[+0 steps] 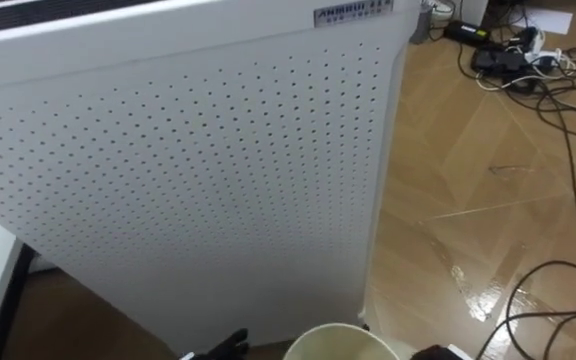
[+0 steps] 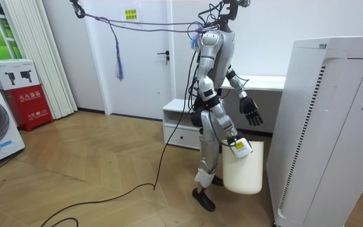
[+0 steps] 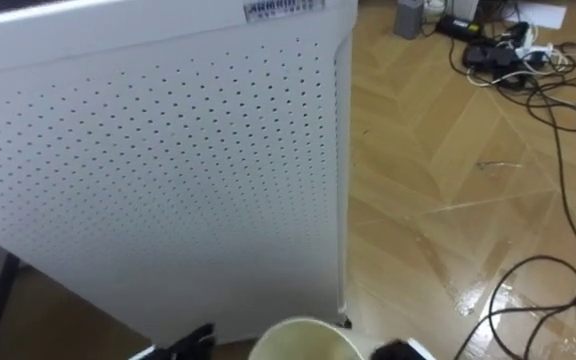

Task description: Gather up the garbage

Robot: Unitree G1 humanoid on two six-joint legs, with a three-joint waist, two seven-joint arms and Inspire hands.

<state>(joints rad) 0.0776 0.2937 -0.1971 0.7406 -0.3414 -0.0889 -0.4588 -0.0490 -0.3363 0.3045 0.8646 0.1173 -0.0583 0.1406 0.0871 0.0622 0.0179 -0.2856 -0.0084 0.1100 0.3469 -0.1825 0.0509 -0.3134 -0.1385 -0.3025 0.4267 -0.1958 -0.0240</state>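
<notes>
You held the white bin [image 2: 244,173] with right hand [image 2: 237,146] fingers curled on its rim, left hand [image 2: 253,112] fingers spread; next, you had to find garbage beyond them.

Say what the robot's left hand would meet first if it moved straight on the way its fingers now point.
Probably the perforated side of the white air purifier. The open left hand slants down toward it with nothing between them, though depth is unclear. The right hand holds the white bin.
</notes>
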